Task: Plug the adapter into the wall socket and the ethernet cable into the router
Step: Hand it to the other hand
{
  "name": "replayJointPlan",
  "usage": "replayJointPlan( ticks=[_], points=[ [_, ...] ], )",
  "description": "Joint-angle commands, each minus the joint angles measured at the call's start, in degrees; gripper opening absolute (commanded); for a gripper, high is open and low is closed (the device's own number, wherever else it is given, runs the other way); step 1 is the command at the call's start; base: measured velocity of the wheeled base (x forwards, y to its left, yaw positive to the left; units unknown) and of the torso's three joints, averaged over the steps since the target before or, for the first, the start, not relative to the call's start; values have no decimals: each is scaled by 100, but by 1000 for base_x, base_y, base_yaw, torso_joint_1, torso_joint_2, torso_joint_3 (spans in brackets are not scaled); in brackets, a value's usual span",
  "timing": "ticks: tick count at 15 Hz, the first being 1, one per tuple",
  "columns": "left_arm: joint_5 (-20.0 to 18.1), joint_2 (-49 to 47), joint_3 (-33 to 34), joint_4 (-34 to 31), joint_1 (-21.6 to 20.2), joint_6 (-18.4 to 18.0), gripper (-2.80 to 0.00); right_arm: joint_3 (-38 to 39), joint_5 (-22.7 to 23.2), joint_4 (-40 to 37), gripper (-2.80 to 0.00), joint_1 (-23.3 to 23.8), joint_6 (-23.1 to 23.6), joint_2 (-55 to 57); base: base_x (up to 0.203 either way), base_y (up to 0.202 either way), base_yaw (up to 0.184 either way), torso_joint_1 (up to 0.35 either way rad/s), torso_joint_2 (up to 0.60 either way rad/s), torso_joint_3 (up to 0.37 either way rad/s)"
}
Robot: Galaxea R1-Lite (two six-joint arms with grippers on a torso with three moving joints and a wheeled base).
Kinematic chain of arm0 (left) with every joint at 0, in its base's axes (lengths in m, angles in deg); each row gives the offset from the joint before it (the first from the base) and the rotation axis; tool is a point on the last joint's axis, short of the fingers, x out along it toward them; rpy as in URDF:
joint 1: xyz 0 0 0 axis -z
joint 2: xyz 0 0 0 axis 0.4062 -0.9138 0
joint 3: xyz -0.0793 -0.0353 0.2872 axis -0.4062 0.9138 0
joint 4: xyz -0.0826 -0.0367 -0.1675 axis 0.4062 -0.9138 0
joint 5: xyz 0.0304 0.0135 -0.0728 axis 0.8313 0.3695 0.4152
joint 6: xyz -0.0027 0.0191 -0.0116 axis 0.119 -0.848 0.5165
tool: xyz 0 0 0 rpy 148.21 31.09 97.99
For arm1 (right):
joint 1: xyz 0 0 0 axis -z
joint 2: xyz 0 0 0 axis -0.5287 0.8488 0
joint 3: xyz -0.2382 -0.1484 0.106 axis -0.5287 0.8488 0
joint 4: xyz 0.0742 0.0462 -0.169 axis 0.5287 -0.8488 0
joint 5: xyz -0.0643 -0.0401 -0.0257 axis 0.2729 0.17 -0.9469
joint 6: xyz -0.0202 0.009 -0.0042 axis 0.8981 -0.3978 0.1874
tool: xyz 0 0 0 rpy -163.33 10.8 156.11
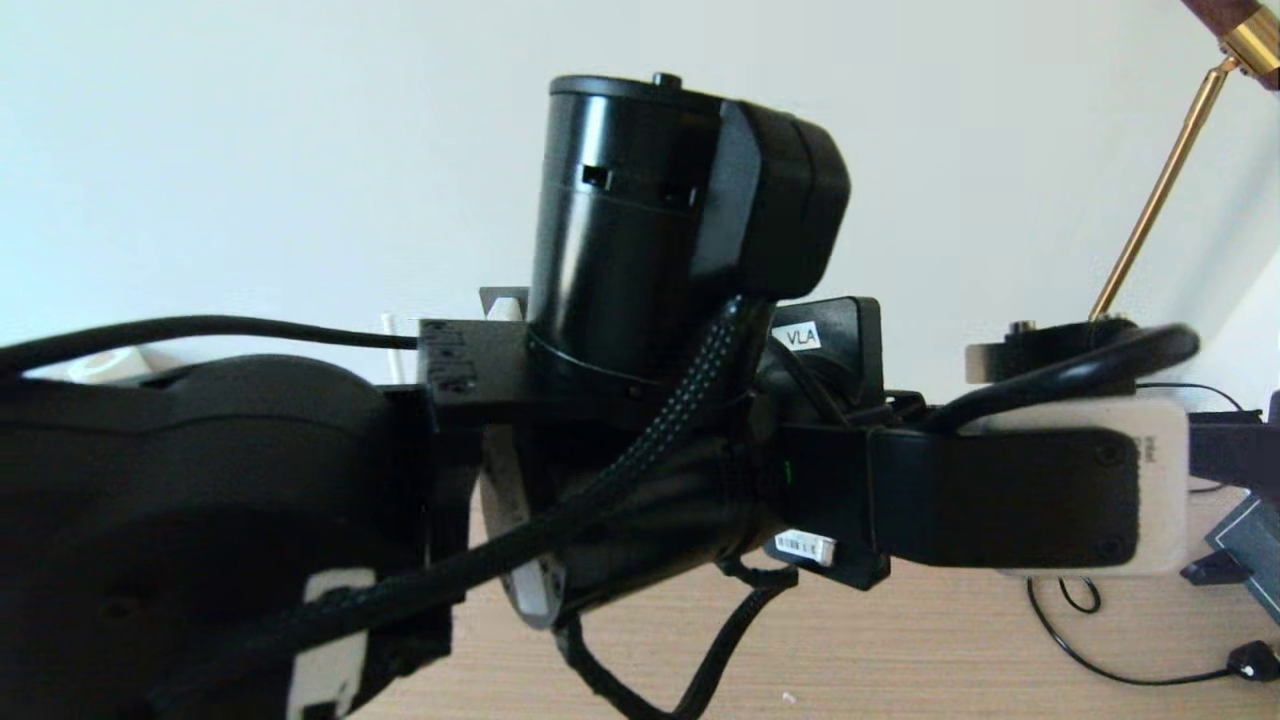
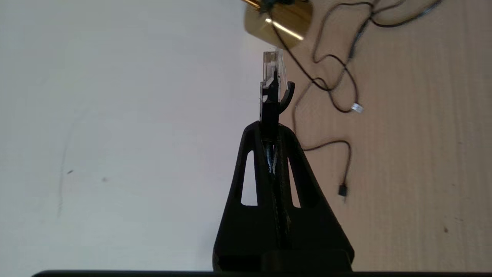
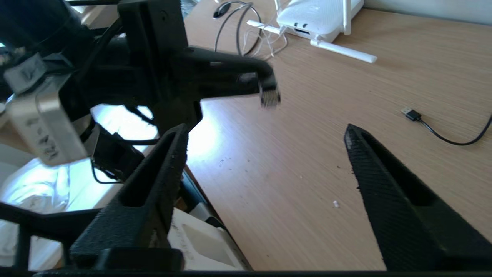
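My left gripper is shut on the ethernet cable's plug, whose clear tip with a black boot sticks out past the fingertips. The right wrist view shows the same plug held in the air above the wooden table. My right gripper is open and holds nothing; it hangs high over the table, a short way from the plug. The white router lies at the far side of the table with its antennas spread. The adapter is out of view. Arm links fill the head view.
A thin black cable with a USB end lies on the table. Grey and white cords are tangled beside the router. A brass lamp stands at the back. I cannot tell whether a grey plate is the wall socket.
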Motion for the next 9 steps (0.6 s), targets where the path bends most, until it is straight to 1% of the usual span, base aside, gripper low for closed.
replayJointPlan(
  ticks=[1,3,6,9],
  points=[
    [-9,-58,-127,-178,28,-34,-280,22,22,6,0,-5,-3,107,0,0,0,0,0,0],
    [-17,-87,-349,-379,90,-31,-280,13,16,84,0,-1,6,177,0,0,0,0,0,0],
    [-25,-271,-638,-432,154,-34,-280,13,20,129,0,-5,15,254,0,0,0,0,0,0],
    [-26,-295,-646,-459,206,-25,-280,40,20,244,0,-5,15,289,0,0,0,0,0,0]
  ],
)
